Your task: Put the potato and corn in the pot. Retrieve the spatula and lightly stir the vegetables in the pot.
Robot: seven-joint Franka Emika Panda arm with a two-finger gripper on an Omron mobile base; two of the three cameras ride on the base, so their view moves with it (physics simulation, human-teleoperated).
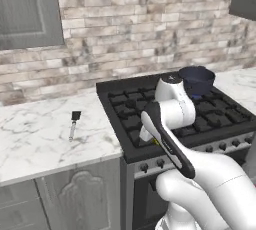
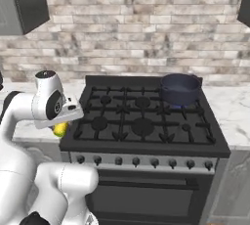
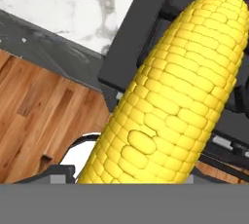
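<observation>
Arm (image 1: 172, 119) folded low, gripper (image 2: 62, 127) downward

The glossy white robot arm (image 1: 200, 174) is built from thick, rounded shell segments, bulbous at the lower right of the left base view. A long black band (image 1: 167, 141) runs diagonally along one link there, edging the white casing. Above it, a round white joint housing carries a dark grey cap (image 1: 171, 78). At the left of the right base view, a similar white cylinder (image 2: 49, 99) shows a dark grey circular disc on its face and a grey top.
</observation>
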